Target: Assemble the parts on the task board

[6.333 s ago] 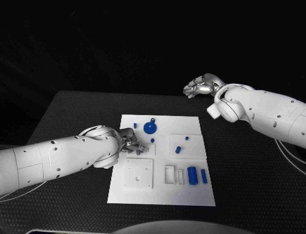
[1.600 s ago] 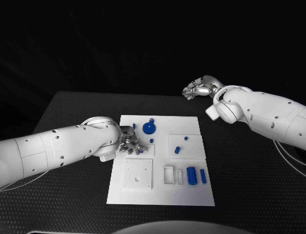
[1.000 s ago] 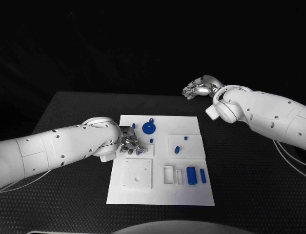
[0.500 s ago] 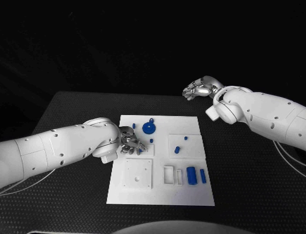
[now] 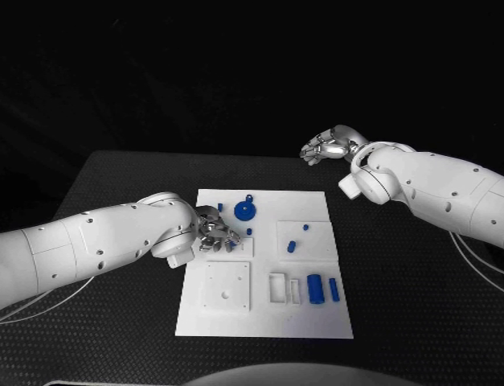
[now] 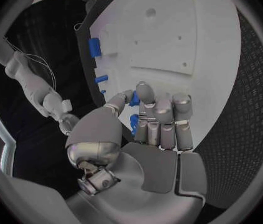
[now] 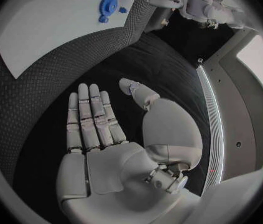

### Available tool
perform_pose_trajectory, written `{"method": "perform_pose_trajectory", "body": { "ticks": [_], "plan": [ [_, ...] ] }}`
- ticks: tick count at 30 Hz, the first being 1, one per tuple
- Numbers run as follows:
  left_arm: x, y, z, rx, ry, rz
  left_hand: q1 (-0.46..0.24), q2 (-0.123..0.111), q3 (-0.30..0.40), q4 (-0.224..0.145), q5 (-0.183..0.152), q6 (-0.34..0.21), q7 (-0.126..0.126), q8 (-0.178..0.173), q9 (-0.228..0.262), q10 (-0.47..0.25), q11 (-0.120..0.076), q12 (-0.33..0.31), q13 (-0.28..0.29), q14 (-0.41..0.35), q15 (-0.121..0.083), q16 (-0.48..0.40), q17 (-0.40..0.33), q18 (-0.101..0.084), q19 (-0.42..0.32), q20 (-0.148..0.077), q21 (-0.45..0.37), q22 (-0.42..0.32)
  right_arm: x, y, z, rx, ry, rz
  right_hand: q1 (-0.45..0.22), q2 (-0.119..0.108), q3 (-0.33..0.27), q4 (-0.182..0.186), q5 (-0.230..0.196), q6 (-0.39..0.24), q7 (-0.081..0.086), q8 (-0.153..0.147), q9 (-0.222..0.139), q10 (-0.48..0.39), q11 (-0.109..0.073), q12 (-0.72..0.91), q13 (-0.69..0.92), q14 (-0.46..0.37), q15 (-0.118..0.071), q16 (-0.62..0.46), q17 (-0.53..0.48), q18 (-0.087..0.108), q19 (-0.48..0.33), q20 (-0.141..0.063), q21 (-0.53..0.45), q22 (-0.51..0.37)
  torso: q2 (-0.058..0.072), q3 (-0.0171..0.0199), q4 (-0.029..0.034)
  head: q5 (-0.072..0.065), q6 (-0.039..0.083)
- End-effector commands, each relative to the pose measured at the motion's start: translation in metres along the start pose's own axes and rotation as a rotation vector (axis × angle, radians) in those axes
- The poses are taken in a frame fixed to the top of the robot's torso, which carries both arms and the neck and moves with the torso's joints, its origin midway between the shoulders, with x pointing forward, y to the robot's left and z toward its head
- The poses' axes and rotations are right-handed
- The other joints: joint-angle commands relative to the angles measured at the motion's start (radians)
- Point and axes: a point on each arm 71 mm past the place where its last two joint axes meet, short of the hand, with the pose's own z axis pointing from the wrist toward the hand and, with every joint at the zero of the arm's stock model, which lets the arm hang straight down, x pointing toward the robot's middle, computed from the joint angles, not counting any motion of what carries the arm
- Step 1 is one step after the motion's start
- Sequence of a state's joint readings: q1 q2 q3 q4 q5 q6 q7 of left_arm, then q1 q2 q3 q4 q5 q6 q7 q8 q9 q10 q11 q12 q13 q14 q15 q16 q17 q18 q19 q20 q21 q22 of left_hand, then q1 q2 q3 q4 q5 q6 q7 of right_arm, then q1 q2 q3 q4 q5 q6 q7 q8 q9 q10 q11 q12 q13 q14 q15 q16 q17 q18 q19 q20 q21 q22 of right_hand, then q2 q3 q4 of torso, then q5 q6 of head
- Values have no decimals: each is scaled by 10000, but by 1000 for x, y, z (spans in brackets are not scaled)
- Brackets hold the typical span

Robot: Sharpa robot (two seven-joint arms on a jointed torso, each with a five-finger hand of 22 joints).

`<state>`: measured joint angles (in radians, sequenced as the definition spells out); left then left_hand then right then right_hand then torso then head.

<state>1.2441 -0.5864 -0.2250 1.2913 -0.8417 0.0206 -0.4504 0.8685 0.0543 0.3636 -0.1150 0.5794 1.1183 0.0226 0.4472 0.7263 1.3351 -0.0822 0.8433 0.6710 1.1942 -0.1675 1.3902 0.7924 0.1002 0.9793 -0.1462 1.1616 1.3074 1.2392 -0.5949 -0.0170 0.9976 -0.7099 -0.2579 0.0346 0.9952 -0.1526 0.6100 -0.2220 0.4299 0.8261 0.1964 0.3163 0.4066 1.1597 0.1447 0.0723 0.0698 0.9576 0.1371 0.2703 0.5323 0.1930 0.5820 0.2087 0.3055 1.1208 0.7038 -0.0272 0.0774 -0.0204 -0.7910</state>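
The white task board [image 5: 264,322] lies mid-table. My left hand [image 5: 215,235] hovers low over its left side. In the left wrist view the left hand [image 6: 150,124] has its thumb and a fingertip closed around a small blue peg [image 6: 134,99], which stands at the fingertips [image 5: 248,232] in the head view. A blue gear [image 5: 245,212] lies just beyond, with another small peg [image 5: 220,207] to its left. My right hand [image 5: 327,147] is raised past the board's far right corner, fingers spread and holding nothing [image 7: 97,119].
A raised white square plate [image 5: 227,286] and a white slotted frame [image 5: 278,288] sit near the board's front. Beside them lie a blue cylinder [image 5: 317,289] and a thin blue bar [image 5: 335,291]. Another square plate [image 5: 298,238] carries two small pegs.
My left hand has crept a little toward the small peg and its fingers have opened slightly. The right arm has stayed put.
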Motion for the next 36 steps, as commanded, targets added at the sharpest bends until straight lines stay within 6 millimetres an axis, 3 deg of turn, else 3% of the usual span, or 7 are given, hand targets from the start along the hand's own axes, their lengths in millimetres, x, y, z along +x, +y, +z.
{"method": "perform_pose_trajectory", "body": {
  "ticks": [1,4,6,7,19,30,36],
  "plan": [
    [1,0,0,106,273,-86,16,153,1655,-1719,-35,19,7,-61,18,97,0,-44,-7,248,-195,27,-8,-25,19,-1120,36,125,1,0,0,-47,124,36,-40,-11,-76,0,36,-61,6,63,-16,-60,42,-32,-6,-88,-9,-61,-15,-123,-64,4,-50,12,-8,2,9,2,-9],
    [1,1,0,81,350,-61,1,202,1700,-1749,-26,28,3,-57,28,106,-3,-34,-1,255,-196,46,-1,-25,7,-1121,39,132,1,0,0,-43,146,41,-39,-14,-77,-1,38,-63,7,63,-17,-62,42,-33,-6,-89,-8,-61,-15,-124,-65,3,-54,14,-10,0,7,2,-8],
    [1,2,0,62,429,-52,193,-374,3280,-1375,-2166,31,1,-88,72,117,25,-37,-4,241,-208,69,-3,-45,4,-1109,-10,102,1,0,0,-33,147,66,-38,-14,-77,-2,39,-63,7,63,-18,-62,43,-33,-6,-91,-8,-62,-15,-124,-65,3,-55,15,-7,-6,7,1,-10],
    [1,2,0,56,456,-41,88,-420,3569,-1338,-2252,44,22,-98,80,131,-6,-30,-5,263,-208,76,-10,-58,48,-1108,20,117,1,0,0,-30,148,69,-38,-15,-78,-2,39,-63,7,63,-18,-63,43,-33,-6,-91,-8,-62,-16,-124,-65,3,-56,15,-6,-7,8,2,-9],
    [-7,3,-2,73,1011,-206,-542,8,3920,-1417,-2506,-141,71,-194,379,1,53,-29,2,169,-143,57,-52,-84,8,-1119,35,147,2,-1,-1,-30,188,81,-36,-14,-79,-3,42,-66,7,64,-19,-65,43,-34,-6,-99,-5,-67,-18,-127,-69,3,-66,21,-1,-6,5,12,1],
    [-21,-1,-8,818,1177,-1196,-626,41,3981,-1477,-2506,-155,72,-207,489,-13,66,-15,9,147,-134,63,-57,-87,-19,-1121,28,149,6,3,-2,-248,474,-144,19,-5,-67,-46,41,-75,-2,69,-25,-82,46,-38,-8,-122,3,-78,-23,-134,-84,-3,-100,45,-7,-3,20,25,42],
    [-25,3,-9,1350,1741,-2293,-644,44,3997,-1495,-2508,-156,73,-211,519,-18,67,-11,11,144,-134,66,-59,-90,-30,-1120,20,147,15,7,-5,-611,1022,-657,162,-4,-60,-197,-23,-61,-22,95,-28,-66,32,-23,0,-159,21,-93,-31,-154,-111,-7,-166,93,-7,-4,7,44,137]
  ]
}}
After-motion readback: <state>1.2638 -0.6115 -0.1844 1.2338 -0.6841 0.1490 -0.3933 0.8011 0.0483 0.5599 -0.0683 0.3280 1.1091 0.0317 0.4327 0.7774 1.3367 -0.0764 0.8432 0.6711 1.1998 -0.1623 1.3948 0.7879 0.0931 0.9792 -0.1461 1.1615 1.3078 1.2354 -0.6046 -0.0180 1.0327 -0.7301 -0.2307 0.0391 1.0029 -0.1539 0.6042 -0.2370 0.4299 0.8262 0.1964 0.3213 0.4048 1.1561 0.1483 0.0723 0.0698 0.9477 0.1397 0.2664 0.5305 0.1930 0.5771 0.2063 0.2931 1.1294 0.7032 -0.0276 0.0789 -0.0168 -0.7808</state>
